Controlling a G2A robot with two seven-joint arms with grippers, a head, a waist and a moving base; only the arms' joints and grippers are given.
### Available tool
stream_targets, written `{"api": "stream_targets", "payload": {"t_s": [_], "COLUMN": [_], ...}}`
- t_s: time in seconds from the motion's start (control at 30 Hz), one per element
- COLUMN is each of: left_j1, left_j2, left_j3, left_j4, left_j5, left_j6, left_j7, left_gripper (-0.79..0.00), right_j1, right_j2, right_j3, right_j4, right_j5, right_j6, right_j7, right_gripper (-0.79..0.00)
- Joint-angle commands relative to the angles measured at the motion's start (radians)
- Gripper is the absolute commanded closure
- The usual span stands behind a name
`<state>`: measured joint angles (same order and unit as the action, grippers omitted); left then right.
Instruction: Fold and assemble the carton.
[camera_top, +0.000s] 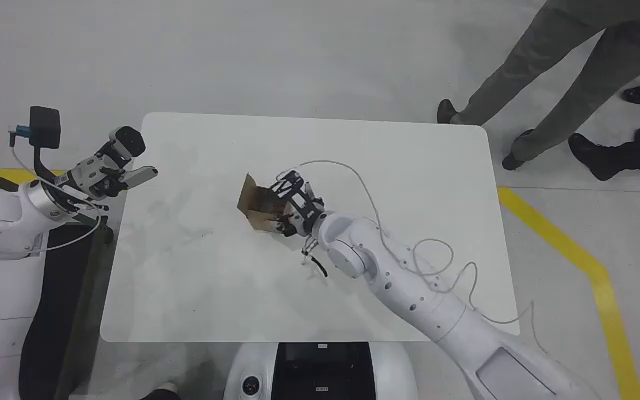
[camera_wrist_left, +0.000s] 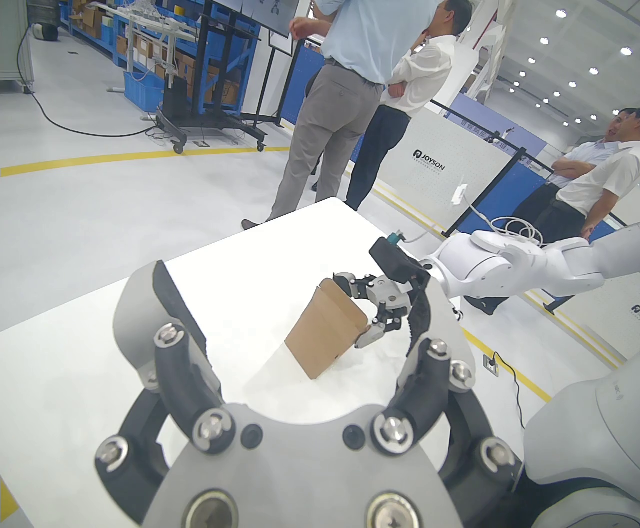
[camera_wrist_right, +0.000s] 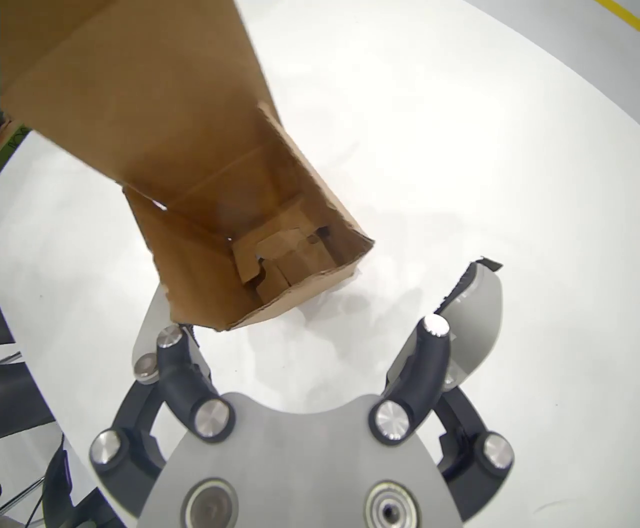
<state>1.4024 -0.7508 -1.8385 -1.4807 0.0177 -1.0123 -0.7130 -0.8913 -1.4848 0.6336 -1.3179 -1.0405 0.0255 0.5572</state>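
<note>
- Brown cardboard carton (camera_top: 258, 200) sits tilted near the middle of the white worktop (camera_top: 400, 290), its open end facing the right gripper (camera_top: 285, 205).
- Right jaws are spread wide at that open end, gripping nothing; the carton's rim hides one finger.
- Left gripper (camera_top: 137, 178) hovers at the worktop's left edge, jaws wide and empty.
- White cable (camera_top: 350, 175) loops over the worktop beside the right arm.

A white table (camera_top: 200, 290) with rounded corners is seen. A single brown cardboard carton (camera_top: 262, 203) is set directly on it, near the table's middle. The carton is tilted rather than upright. One end is left open, and the flaps at the far end are folded inward.
</note>
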Motion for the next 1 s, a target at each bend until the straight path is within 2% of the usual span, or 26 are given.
{"api": "stream_targets", "payload": {"t_s": [0.0, 0.33, 0.6, 0.8, 0.97], "left_j1": [0.0, 0.0, 0.0, 0.0, 0.0], "left_j2": [0.0, 0.0, 0.0, 0.0, 0.0], "left_j3": [0.0, 0.0, 0.0, 0.0, 0.0], "left_j4": [0.0, 0.0, 0.0, 0.0, 0.0], "left_j5": [0.0, 0.0, 0.0, 0.0, 0.0], "left_j6": [0.0, 0.0, 0.0, 0.0, 0.0], "left_j7": [0.0, 0.0, 0.0, 0.0, 0.0], "left_gripper": [-0.785, -0.785, -0.785, -0.785, -0.785], "right_j1": [0.011, 0.058, 0.011, 0.017, 0.022], "right_j2": [-0.002, 0.002, -0.008, -0.034, -0.046], "right_j3": [0.008, 0.083, 0.063, 0.042, 0.053], "right_j4": [0.016, 0.071, 0.008, 0.019, 0.054], "right_j5": [-0.01, -0.097, -0.026, -0.06, -0.067], "right_j6": [0.019, 0.067, -0.074, 0.042, 0.099], "right_j7": [0.013, 0.046, 0.033, -0.069, -0.073], "right_gripper": [-0.785, -0.785, -0.785, -0.785, -0.785]}}
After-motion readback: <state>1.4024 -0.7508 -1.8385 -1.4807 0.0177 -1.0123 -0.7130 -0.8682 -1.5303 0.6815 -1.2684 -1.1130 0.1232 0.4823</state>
